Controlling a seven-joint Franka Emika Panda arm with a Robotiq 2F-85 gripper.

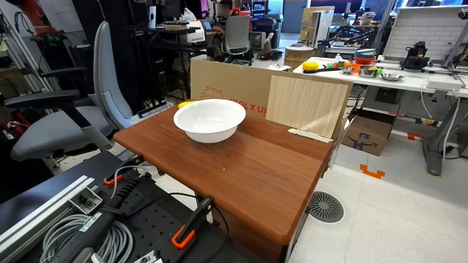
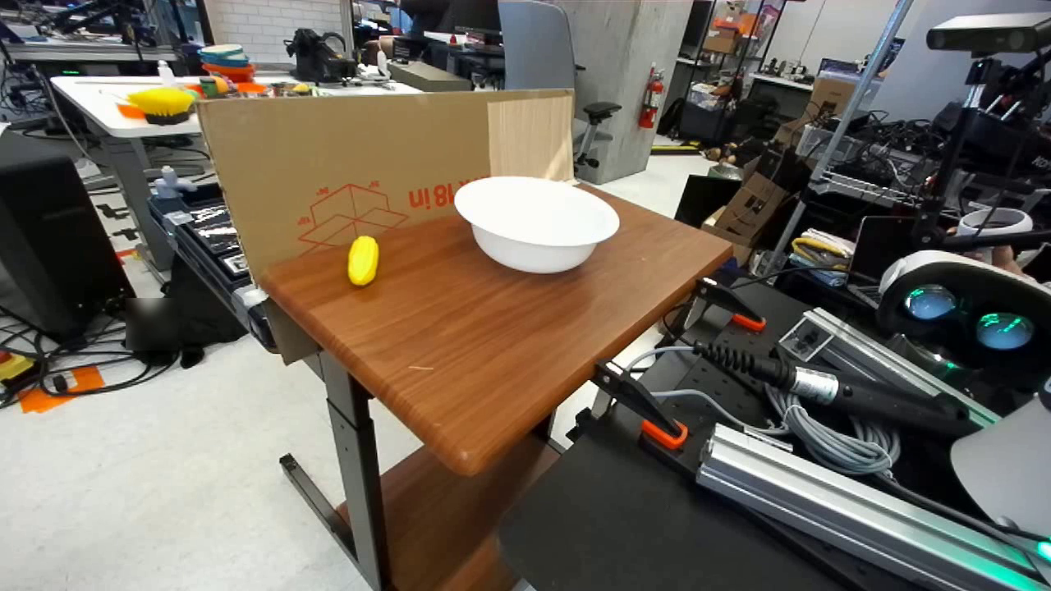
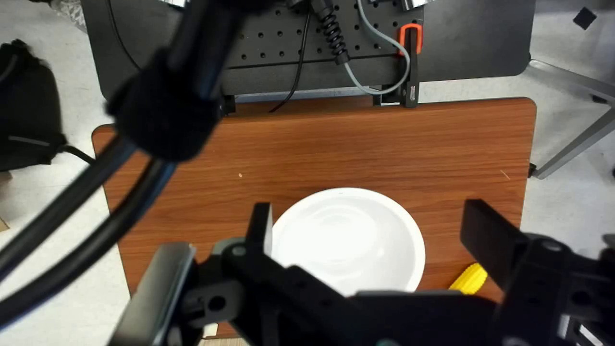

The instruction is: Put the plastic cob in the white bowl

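Your tool [image 3: 369,223] hangs above the surface [image 3: 336,149], its jaws spread wide. You have the corn cob [image 2: 363,261] lying on that surface, apart from the white bowl [image 2: 535,234].

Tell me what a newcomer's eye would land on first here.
Probably the wide, round, plain white bowl, standing upright on the brown wood-grain table. Next, likely, the stubby, bright yellow plastic corn cob, lying on that table apart from the bowl, in front of the tan cardboard panel. In the wrist view, the open black gripper looms large across the lower part.
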